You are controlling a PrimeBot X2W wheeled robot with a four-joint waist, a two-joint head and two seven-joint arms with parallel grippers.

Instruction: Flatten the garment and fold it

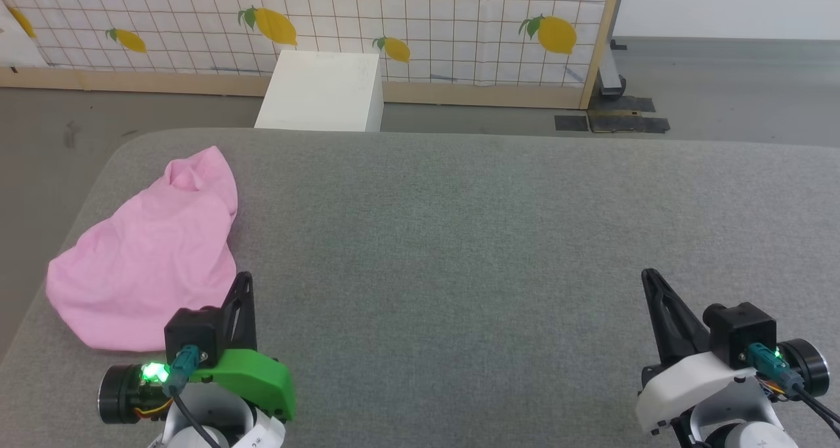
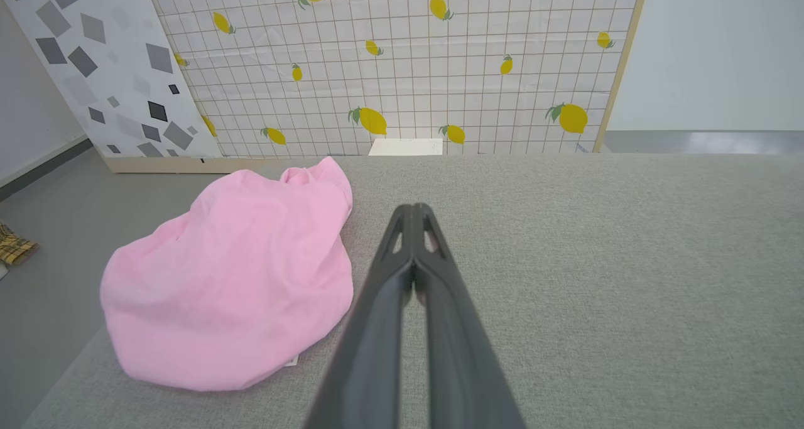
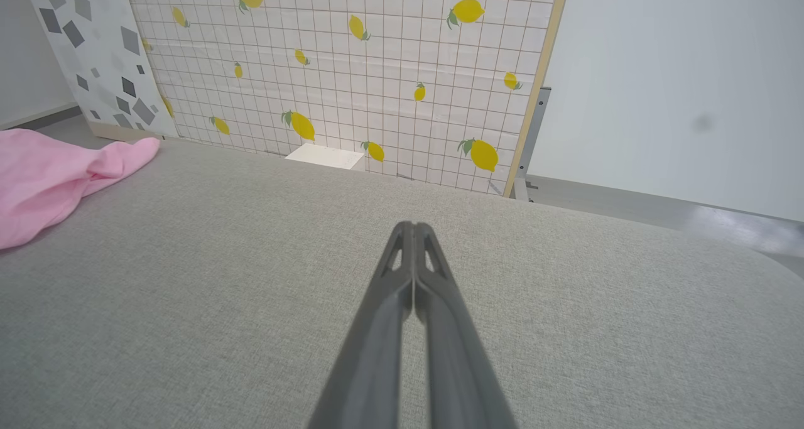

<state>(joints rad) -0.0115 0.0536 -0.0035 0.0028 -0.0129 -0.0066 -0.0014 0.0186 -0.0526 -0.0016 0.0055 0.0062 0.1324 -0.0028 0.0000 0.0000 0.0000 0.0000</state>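
Starting flatten step, judging by garment (image 1: 147, 251) bunched at tabletop (image 1: 459, 238) left side. Both jaws closed tight, empty. Next: open L jaws, pinch near edge.

garment (image 1: 147, 251): soft matt knit | table (image 1: 492, 251): grey woven fabric

I take this for a staged test lab, not a home: a grey cloth-covered tabletop (image 1: 492, 238), a wood-framed lemon-print screen (image 1: 426, 15) beyond its far edge, a speckled panel (image 2: 94, 71), bare grey floor (image 1: 722, 81), and a plain white wall (image 3: 678, 90).
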